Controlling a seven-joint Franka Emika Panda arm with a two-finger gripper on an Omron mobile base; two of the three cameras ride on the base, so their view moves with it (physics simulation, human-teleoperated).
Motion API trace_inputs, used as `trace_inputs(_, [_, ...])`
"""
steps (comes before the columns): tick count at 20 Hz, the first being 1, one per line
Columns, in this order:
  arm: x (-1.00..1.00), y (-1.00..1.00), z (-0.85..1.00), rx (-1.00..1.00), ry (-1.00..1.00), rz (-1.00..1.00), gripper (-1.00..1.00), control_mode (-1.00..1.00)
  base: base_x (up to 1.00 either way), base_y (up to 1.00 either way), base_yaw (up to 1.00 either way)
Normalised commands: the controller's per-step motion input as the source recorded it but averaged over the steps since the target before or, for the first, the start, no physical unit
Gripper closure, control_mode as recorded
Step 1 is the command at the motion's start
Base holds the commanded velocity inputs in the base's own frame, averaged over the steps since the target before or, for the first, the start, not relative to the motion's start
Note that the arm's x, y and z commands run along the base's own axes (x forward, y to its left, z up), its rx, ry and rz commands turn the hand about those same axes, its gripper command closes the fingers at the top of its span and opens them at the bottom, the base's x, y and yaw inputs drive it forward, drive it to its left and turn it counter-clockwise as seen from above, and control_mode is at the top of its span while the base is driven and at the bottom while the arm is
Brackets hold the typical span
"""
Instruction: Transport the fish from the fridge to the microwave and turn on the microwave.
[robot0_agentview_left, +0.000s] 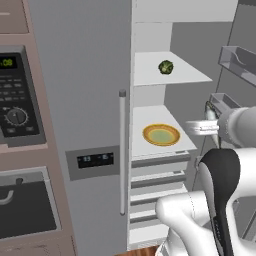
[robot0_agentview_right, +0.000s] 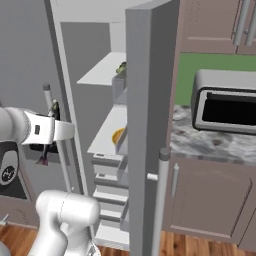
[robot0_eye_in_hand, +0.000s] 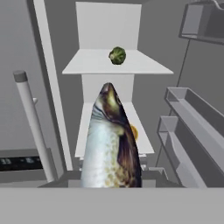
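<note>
You are seeing the microwave (robot0_agentview_left: 17, 100) cut off at the left edge. The gripper (robot0_agentview_right: 50, 135) is hanging outside the open fridge (robot0_agentview_left: 150, 150), its fingertips hidden behind the fish (robot0_eye_in_hand: 111, 144) it is clamping; the fish is pointing toward the shelves. The plate (robot0_agentview_left: 161, 134) is lying bare, the green vegetable (robot0_agentview_left: 165, 67) above. The fridge door (robot0_agentview_right: 150, 125) is standing open rightward.

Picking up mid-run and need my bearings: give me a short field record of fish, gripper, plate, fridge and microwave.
fish: held in the gripper, outside the shelves, head toward the fridge interior
gripper: shut on the fish
plate: yellow-orange, bare, on the lower white shelf
green vegetable: on the shelf above
fridge: right door open
microwave: left of the fridge, green digits lit
</note>
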Motion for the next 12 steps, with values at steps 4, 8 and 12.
trace_inputs(4, [0.00, 0.00, 0.00, 0.00, 0.00, 0.00, 1.00, 1.00, -0.26, 0.19, 0.00])
trace_inputs(8, [0.00, 0.00, 0.00, 0.00, 0.00, 0.00, 1.00, 1.00, -0.30, 0.29, 0.00])
trace_inputs(12, [0.00, 0.00, 0.00, 0.00, 0.00, 0.00, 1.00, 1.00, -0.39, 0.39, 0.00])
